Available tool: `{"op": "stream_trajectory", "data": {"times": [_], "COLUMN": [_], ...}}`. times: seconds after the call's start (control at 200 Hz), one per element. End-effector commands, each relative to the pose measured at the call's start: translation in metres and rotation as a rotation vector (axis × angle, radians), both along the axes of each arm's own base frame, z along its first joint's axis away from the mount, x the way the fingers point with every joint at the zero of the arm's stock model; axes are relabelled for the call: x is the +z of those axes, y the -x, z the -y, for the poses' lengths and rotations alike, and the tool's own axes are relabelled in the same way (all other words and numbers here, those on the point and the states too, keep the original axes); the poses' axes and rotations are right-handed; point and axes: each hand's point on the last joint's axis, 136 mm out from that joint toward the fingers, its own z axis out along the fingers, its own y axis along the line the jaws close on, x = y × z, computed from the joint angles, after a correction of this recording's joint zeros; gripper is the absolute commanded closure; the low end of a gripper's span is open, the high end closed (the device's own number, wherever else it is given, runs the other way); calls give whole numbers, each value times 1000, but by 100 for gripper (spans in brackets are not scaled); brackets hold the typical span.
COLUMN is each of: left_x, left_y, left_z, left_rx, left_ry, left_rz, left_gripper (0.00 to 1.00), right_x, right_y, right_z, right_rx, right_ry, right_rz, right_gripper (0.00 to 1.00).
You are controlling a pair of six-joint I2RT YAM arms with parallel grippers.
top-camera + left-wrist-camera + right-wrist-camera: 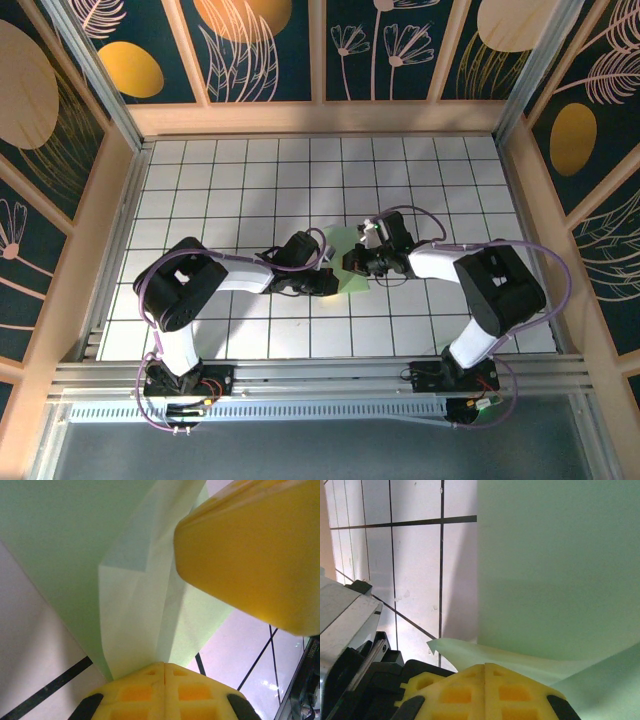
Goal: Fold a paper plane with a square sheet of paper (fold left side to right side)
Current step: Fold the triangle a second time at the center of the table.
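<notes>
The light green sheet of paper (346,258) lies at the table's middle, folded over on itself, partly hidden under both grippers. My left gripper (330,281) is at its near left edge. In the left wrist view its yellow jaws (164,666) are shut, with creased paper layers (131,595) rising straight out of them. My right gripper (352,262) meets the sheet from the right. Its jaws (485,667) are shut and empty against a curled flap of the paper (555,565). The right gripper's yellow finger (250,555) hangs close over the sheet in the left wrist view.
White gridded table (250,180) with wooden walls on three sides. The left arm's wrist body (345,630) sits close beside my right gripper. Both arms reach inward, nearly touching at the middle, and the metal rail (320,378) runs along the near edge.
</notes>
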Motion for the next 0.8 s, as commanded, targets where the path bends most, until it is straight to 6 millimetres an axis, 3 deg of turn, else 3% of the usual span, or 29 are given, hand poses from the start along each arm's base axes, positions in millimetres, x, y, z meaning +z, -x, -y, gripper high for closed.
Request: {"op": "stream_trajectory", "data": {"times": [0.0,0.28,0.796], "left_x": [-27,-34,-41], "left_y": [7,9,13], "left_z": [-20,-27,-33], "left_rx": [16,34,46], "left_ry": [-126,-163,-173], "left_rz": [-11,-26,-45], "left_gripper": [100,100,100], "right_x": [-16,-36,-36], "right_y": [-1,-7,-30], "right_z": [4,17,42], "right_rx": [-14,-37,-102], "right_ry": [46,149,116], "right_rz": [0,-1,5], "right_gripper": [100,100,100]}}
